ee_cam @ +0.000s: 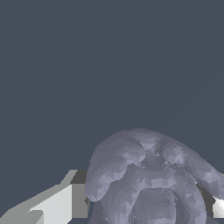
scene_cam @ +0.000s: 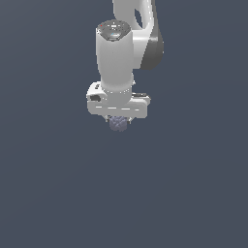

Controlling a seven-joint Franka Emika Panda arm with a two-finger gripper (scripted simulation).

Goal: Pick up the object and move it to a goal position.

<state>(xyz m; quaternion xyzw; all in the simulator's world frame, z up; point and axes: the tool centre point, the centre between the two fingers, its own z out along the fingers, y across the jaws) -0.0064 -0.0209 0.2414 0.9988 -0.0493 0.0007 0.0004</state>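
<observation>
The object (scene_cam: 117, 124) is a small knobbly grey-purple lump tucked right under the white hand of the arm in the exterior view. My gripper (scene_cam: 117, 121) points straight down and the fingers are mostly hidden behind the hand and the lump. In the wrist view the object (ee_cam: 151, 179) fills the space between the two fingers, with one white finger (ee_cam: 61, 203) pressed on one side and a sliver of the other finger (ee_cam: 216, 205) on the opposite side. The gripper is shut on the object.
A plain dark grey-blue surface (scene_cam: 184, 193) surrounds the arm in both views. No other objects, containers or edges show.
</observation>
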